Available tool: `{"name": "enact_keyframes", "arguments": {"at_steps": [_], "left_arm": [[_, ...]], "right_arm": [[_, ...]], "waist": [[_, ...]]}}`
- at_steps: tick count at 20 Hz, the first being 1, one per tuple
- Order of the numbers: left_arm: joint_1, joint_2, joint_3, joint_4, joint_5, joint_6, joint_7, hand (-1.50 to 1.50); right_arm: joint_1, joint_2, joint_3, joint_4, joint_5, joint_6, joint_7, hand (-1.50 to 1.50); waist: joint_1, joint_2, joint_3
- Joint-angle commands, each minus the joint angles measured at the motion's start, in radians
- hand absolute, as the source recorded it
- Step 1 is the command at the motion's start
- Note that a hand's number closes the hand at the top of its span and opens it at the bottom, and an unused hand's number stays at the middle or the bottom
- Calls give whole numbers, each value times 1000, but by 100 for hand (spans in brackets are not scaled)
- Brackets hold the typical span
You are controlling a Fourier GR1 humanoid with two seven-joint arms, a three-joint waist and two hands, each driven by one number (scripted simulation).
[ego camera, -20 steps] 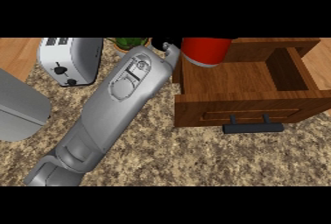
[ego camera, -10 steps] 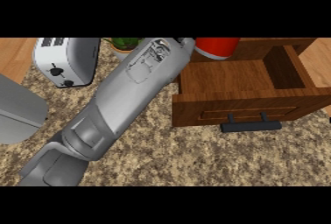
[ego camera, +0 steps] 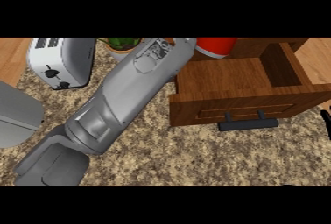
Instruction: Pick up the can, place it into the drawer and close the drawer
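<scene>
The red can shows at the picture's top edge, over the back left corner of the open wooden drawer, with its upper part cut off. My left forearm runs from the lower left up to the can's left side. The left hand itself lies beyond the top edge, so no grip shows. The drawer's inside is bare wood, and its black handle faces me. Only a thin black sliver of my right hand shows at the right edge, beside the drawer's front corner.
A white toaster stands at the back left and a potted plant behind my forearm. A grey rounded object sits at the left edge. Speckled counter stretches in front of the drawer.
My left forearm has stretched farther up and to the right. The can moved with it toward the drawer's back corner, and the hand's fingers passed out of the picture's top.
</scene>
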Motion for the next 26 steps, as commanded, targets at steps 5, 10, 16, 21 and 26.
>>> {"name": "enact_keyframes", "arguments": {"at_steps": [5, 10, 16, 21, 26], "left_arm": [[10, 0, -82, 88, 63, 42, -92, 150], [9, 0, -149, 110, 86, 69, -104, 150], [21, 0, -208, 127, 107, 69, -128, 150], [24, 0, -254, 131, 121, 130, -119, -150], [49, 0, -253, 177, 142, 150, -155, -150]], "right_arm": [[-39, -12, 3, -12, 8, -13, 29, -150], [-62, -6, 12, 44, 23, -10, -17, -150], [-55, -15, 14, 13, -1, 1, 20, -150], [-98, -31, -6, 35, -13, -9, 29, -150], [-71, 1, 35, 13, 29, -14, -2, -150]], "waist": [[-16, 5, 0], [-33, 12, 1], [-50, 13, 1], [-48, 13, 1], [-64, 21, 1]]}}
